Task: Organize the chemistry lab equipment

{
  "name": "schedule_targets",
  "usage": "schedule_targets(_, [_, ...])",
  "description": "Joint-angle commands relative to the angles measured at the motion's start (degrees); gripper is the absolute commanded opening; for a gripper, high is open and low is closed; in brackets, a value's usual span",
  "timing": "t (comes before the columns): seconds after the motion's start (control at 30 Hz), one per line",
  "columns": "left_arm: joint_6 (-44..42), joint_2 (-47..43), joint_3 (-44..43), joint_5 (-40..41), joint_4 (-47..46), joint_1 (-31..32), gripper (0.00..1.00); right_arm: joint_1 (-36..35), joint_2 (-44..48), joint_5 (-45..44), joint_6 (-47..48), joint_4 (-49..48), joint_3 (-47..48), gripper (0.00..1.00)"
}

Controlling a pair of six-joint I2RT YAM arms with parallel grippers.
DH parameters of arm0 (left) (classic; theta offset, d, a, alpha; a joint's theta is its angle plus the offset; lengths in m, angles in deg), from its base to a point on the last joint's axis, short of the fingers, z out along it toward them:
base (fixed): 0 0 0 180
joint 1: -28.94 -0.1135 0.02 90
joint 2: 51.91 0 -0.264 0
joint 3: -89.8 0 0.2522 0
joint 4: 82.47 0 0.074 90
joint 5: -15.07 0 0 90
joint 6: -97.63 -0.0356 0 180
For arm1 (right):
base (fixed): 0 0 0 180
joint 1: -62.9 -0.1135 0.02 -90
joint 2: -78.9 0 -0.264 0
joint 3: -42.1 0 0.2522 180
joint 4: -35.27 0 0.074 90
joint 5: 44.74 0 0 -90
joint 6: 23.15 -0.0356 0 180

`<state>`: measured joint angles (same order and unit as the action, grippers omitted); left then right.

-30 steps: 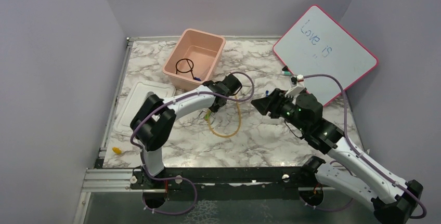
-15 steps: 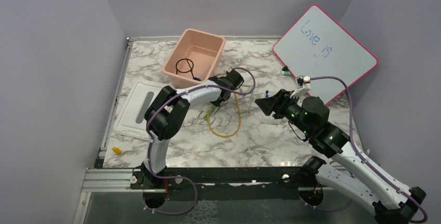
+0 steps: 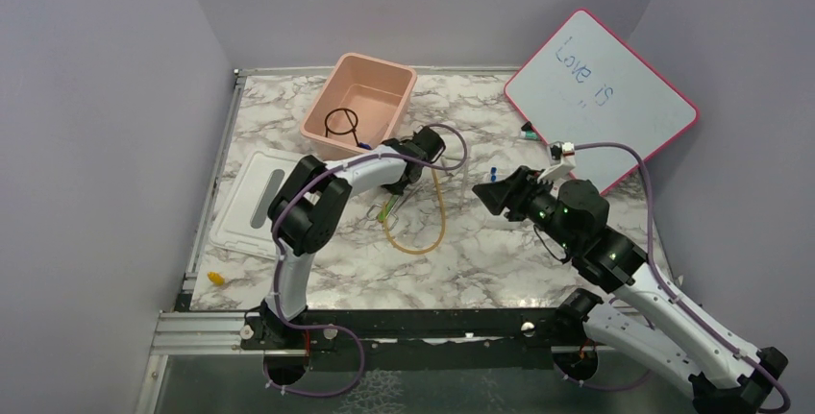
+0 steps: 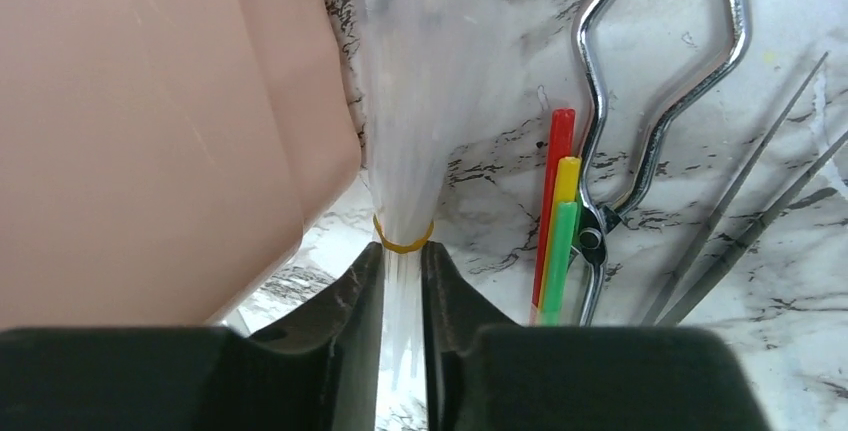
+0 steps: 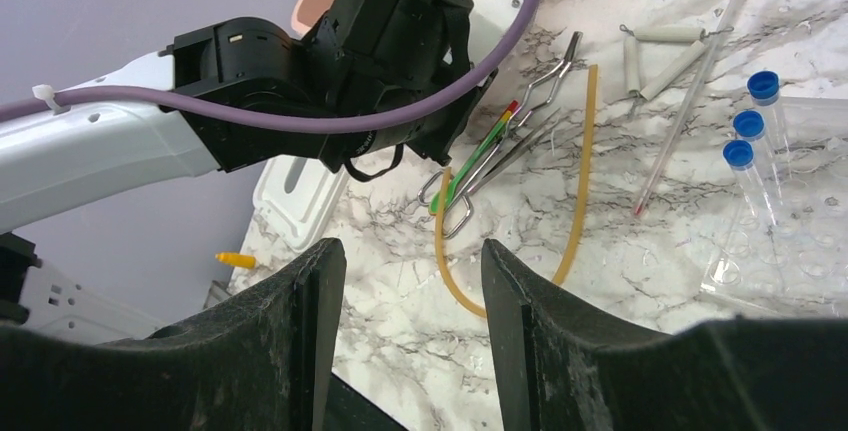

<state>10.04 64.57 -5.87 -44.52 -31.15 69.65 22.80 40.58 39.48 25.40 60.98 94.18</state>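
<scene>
Chemistry lab equipment (image 3: 389, 210) lies mostly loose on the marble table (image 3: 500, 270). Only the black wire ring (image 3: 339, 124) sits in the pink plastic tub (image 3: 322, 95).

We note the left gripper (image 4: 402, 281) just beside the tub wall, jaws pinching a clear bundle tied with a yellow band (image 4: 400, 131). The right gripper (image 5: 405, 261) hovers spread and empty.

Outside the tub:
- amber rubber tube (image 5: 582, 151)
- chrome tongs beside coloured sticks (image 4: 600, 221)
- thin metal tweezers (image 4: 736, 191)
- blue-capped test tubes (image 5: 748, 124)

We judge the task barely begun.

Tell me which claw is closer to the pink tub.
Left. The left claw sits right beside the outer wall of the pink tub, shut on a clear bundle. The right claw hangs open farther right, beyond the amber tube.
</scene>
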Motion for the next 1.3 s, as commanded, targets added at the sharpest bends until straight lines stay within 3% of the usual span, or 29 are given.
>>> schedule_targets(0.0, [0.8, -0.95, -2.73, -3.99, 2.12, -0.26, 0.15, 0.1, 1.28, -2.01, -1.0, 1.24, 0.15, 0.56])
schedule_targets(0.37, [0.68, -14.56, -4.85, -11.82, 4.14, 0.51, 0.11, 0.02, 0.98, -3.27, -3.97, 3.5, 1.57, 0.54])
schedule_targets(0.7, [-2.06, -22.48, -11.54, -13.05, 5.33, -1.3, 0.12, 0.1, -0.26, -4.75, -6.07, 4.69, 3.1, 0.53])
schedule_targets(1.0, [-2.15, -17.27, -22.52, -14.31, 4.38, -12.95, 0.13, 0.05, -4.21, -1.48, -7.42, 3.78, 5.92, 0.53])
schedule_targets(1.27, [-3.42, -5.14, -30.78, -30.12, 6.59, -18.14, 0.13, 0.08, -8.34, 1.19, -10.18, 1.81, 5.76, 0.52])
